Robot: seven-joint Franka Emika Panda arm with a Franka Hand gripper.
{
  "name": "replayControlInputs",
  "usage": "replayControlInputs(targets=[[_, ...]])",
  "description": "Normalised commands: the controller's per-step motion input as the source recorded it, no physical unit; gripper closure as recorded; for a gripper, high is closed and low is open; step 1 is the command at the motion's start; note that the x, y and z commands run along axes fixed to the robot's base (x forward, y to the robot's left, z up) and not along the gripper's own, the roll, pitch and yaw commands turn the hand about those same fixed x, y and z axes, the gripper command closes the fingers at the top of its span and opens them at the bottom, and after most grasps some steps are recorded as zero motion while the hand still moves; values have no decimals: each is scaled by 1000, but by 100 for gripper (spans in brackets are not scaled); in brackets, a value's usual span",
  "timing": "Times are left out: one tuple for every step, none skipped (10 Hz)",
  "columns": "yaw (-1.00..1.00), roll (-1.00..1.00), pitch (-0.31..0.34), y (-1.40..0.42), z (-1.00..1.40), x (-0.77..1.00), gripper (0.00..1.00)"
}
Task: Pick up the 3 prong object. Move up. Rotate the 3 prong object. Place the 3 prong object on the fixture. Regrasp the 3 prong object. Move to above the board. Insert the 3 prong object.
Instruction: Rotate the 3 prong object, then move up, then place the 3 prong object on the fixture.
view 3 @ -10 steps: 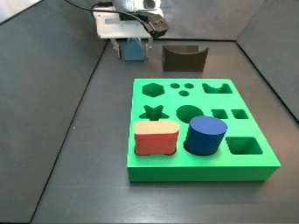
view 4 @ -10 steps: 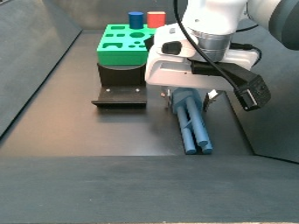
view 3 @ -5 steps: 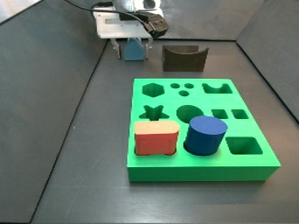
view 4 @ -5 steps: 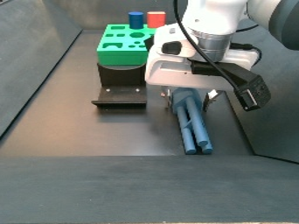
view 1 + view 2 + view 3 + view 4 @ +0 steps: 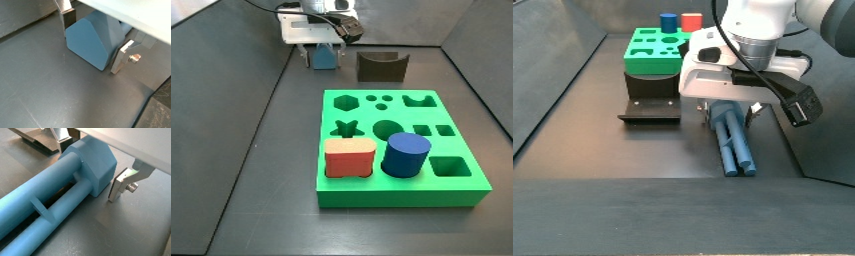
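The 3 prong object, a light steel-blue piece with long lobes, lies flat on the dark floor beside the fixture. My gripper is down over its blocky end. In both wrist views the two silver fingers stand on either side of that block, the right one clear of it, so the gripper is not shut on it. In a side view the piece shows under the gripper, left of the fixture. The green board lies apart from both.
A red block and a dark blue cylinder stand in the board's holes. Dark walls enclose the floor on both sides.
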Motion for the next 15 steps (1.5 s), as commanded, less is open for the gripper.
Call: replayControlInputs(targets=[[-10, 149, -13, 8, -169, 28, 0], [0, 0, 0, 0, 0, 0, 100], [0, 0, 0, 0, 833, 0, 100], [1, -2, 6, -2, 821, -8, 100], [5, -16, 24, -8, 740, -28, 100], [10, -39, 39, -4, 591, -15, 100], [12, -56, 43, -5, 461, -12, 100], [15, -77, 32, -5, 283, -14, 100], [16, -86, 30, -3, 192, -18, 100], [0, 0, 0, 0, 1000, 0, 100], [-2, -4, 1, -2, 1000, 0, 100], [4, -21, 21, -5, 1000, -11, 100], [12, -37, 24, -6, 1000, -13, 100], [20, -55, 27, -8, 1000, -13, 100], [23, -74, 26, -10, 1000, -15, 100]])
